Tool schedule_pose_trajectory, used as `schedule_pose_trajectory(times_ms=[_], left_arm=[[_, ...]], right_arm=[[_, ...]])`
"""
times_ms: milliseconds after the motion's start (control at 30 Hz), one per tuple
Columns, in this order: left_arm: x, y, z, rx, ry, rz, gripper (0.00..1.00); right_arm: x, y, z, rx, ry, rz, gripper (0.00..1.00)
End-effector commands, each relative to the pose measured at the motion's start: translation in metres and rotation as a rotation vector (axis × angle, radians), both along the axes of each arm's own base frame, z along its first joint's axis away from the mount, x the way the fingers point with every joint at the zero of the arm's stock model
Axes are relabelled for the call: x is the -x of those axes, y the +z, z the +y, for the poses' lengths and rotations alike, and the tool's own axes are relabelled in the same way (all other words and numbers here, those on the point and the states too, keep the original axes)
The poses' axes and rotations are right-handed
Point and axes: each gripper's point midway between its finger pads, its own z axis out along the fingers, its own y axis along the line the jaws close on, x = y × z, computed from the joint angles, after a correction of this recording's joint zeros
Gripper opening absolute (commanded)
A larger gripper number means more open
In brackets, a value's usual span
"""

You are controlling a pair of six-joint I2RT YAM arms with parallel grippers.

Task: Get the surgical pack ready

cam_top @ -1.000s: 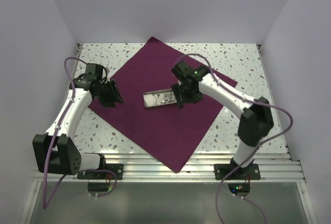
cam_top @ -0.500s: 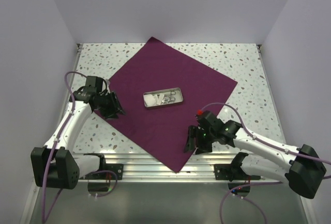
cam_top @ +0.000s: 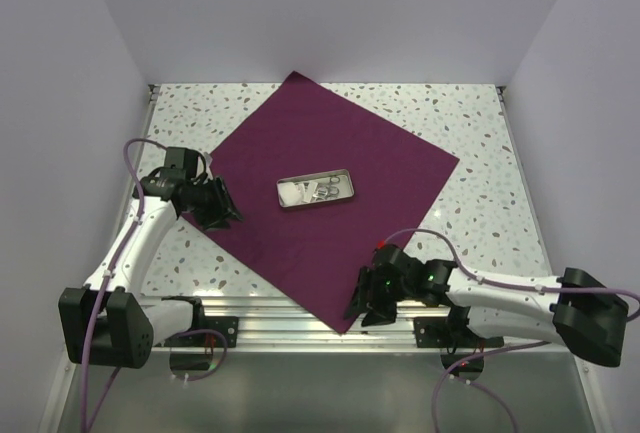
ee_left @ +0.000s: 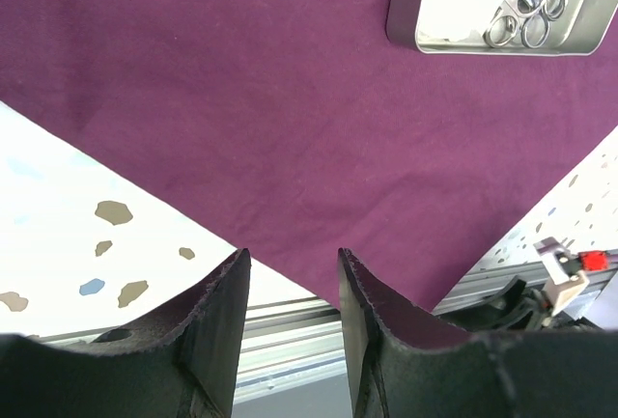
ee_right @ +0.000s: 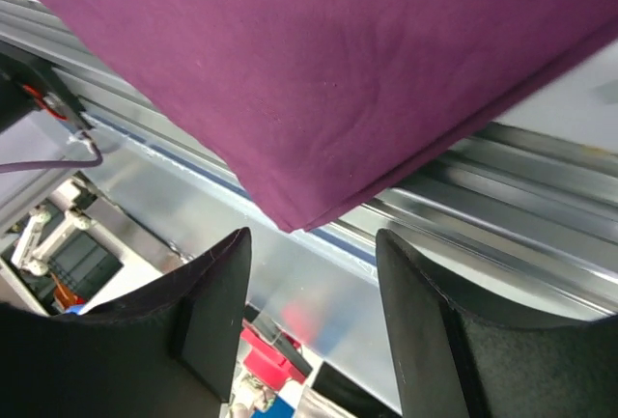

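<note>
Where the big plum-purple cloth (cam_top: 390, 168) lies: flat, middle of top view.
Small steel tray (ee_left: 401, 13): on cloth's middle, silver scissor tools (ee_left: 529, 14) inside.
Left gripper (ee_left: 290, 268): fingers spread, cloth's left edge.
Right gripper (ee_right: 311, 239): fingers spread, cloth's bottom corner.

Purple cloth spread flat, with a loaded tray at its middle.

The plum-purple cloth (cam_top: 300, 143) lies open and smooth on the speckled table (cam_top: 470, 153), turned like a diamond: one corner points to the far edge, one left, one right, and the near corner reaches over the table's front edge onto the metal rail (cam_top: 280, 328). A small shallow steel tray (cam_top: 320, 204) sits near the cloth's centre, long side running left to right and slightly slanted. Inside it, silver scissor-like instruments (cam_top: 328, 190) lie towards the right end, their ring handles bunched together, and white gauze pads (cam_top: 291, 193) lie at the left end.
</note>
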Motion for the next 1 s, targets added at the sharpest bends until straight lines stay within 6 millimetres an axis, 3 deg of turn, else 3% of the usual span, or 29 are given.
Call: schedule_pose_trajectory(times_ms=[0,367,733,867,967], left_arm=[[-0.005,0.010,-0.003,0.014,-0.016,-0.050,0.45],[-0.003,0.009,-0.003,0.016,-0.019,-0.049,0.45],[-0.005,0.010,-0.003,0.013,-0.029,-0.049,0.45],[-0.004,0.008,-0.003,0.010,-0.031,-0.046,0.45],[-0.004,0.008,-0.002,0.004,-0.030,-0.047,0.45]], right_arm=[[-0.002,0.005,0.020,-0.030,-0.049,-0.010,0.57],[-0.004,-0.006,0.018,-0.011,-0.128,0.013,0.48],[0.004,-0.018,0.011,0.035,-0.150,0.052,0.45],[0.004,-0.021,0.017,0.017,-0.156,0.070,0.43],[0.004,-0.022,0.021,0.022,-0.139,0.069,0.36]])
